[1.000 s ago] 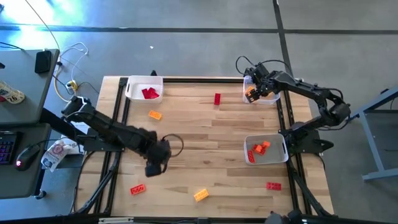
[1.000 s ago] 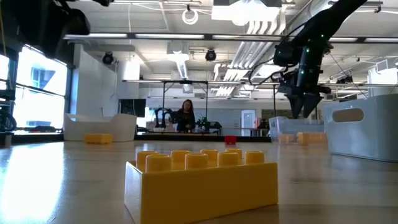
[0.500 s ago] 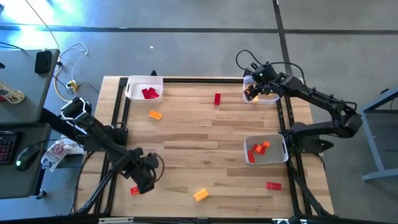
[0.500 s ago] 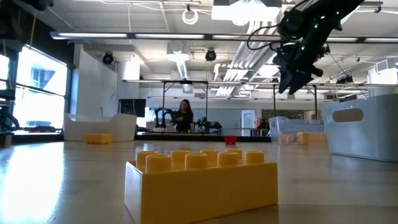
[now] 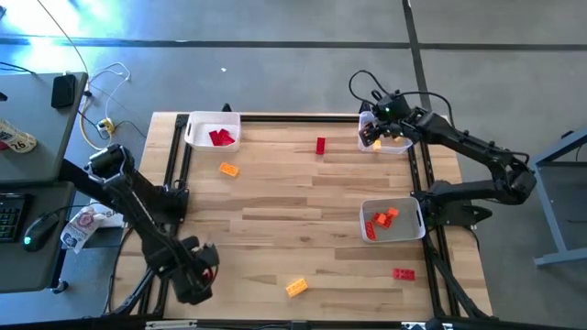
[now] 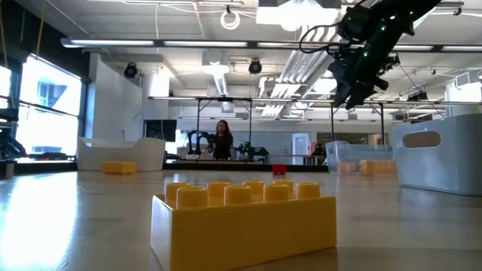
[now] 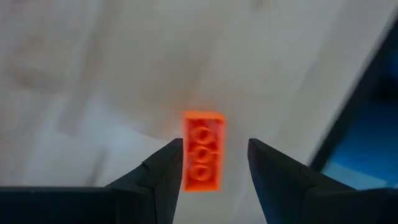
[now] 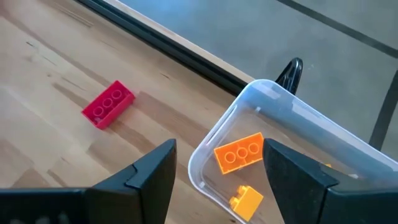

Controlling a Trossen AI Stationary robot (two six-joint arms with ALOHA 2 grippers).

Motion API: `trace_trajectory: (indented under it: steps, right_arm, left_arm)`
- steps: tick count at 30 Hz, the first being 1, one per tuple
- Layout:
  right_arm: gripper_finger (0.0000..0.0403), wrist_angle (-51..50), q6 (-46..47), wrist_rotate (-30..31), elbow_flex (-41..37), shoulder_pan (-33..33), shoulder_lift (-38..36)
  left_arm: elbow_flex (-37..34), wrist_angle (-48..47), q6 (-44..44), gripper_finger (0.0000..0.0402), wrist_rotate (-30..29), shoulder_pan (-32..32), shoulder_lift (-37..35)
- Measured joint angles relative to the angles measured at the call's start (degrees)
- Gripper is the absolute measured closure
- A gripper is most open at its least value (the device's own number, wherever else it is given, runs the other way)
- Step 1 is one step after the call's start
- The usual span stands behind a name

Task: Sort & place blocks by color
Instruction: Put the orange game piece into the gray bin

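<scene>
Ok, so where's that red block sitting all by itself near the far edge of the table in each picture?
High view: red block, far middle of the table, left of the clear tray.
Low view: tiny, far back at centre, left of that tray.
Left wrist view: not in it; that's a different block.
Right wrist view: on the wood, beside the tray.
Shared landmark: the clear tray.

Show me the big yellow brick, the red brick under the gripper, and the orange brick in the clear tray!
Yellow studded plastic brick (image 6: 245, 222), low view, front face.
Red studded brick (image 7: 203, 151), left wrist view, middle stud.
Orange studded brick (image 8: 238, 152), right wrist view, top.
</scene>
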Motion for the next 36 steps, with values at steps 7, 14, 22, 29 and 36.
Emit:
trace_trajectory:
  steps: [7, 14, 22, 29, 36]
  right_arm:
    - [0.0179, 0.8, 0.0, -0.3, 0.0, 0.0, 0.0]
    - [0.0179, 0.7, 0.1, -0.3, 0.0, 0.0, 0.0]
    - [0.0179, 0.7, 0.1, -0.4, 0.0, 0.0, 0.0]
    - [0.0179, 0.7, 0.1, -0.9, 0.0, 0.0, 0.0]
    - [0.0179, 0.7, 0.1, -4.2, 0.0, 0.0, 0.0]
  left_arm:
    - [-2.8, 7.6, -4.0, 0.0234, -0.5, -3.4, 0.0]
    - [-4.6, 7.7, -6.2, 0.0234, -0.1, -4.8, 1.7]
    - [-5.4, 8.4, -6.8, 0.0234, 3.6, -4.9, 7.2]
    - [-5.2, 8.3, -6.2, 0.0234, 6.9, -4.8, 11.5]
    - [-5.3, 8.2, -3.5, 0.0263, 5.5, -4.8, 10.6]
